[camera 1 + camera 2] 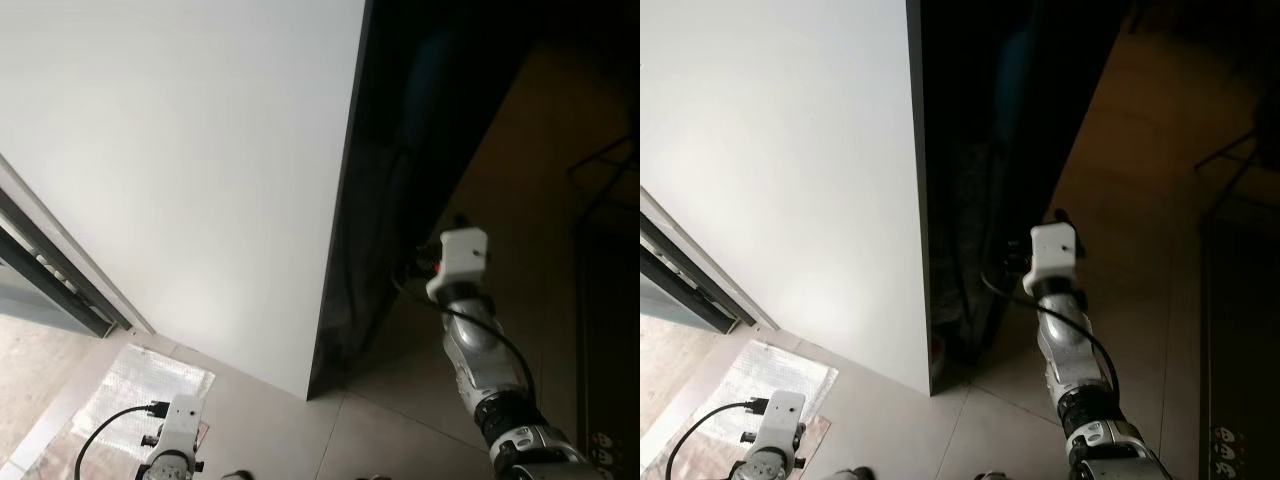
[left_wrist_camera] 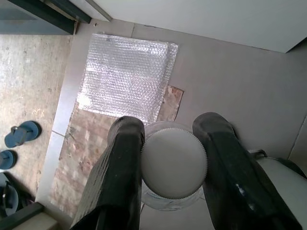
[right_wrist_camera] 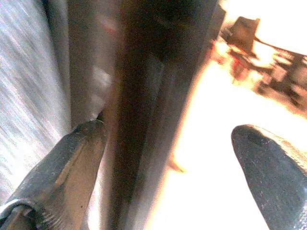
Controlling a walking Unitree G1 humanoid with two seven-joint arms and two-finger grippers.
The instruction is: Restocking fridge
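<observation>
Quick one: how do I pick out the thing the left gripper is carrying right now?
Start from the silver bubble-wrap sheet on the tiled floor beside the white wall. Above it, in the left wrist view, the left gripper has its two black fingers on either side of a round container. Its pale grey lid with a finely ridged edge sets it apart.

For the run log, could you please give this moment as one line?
left gripper: shut on white jar lid, high over floor | right gripper: open, fingers astride dark fridge door edge | restock: jar not in yet

Grey tiled floor [image 2: 240, 76] with a bubble-wrap sheet [image 2: 124, 76] and blue sandals [image 2: 21, 134].
</observation>
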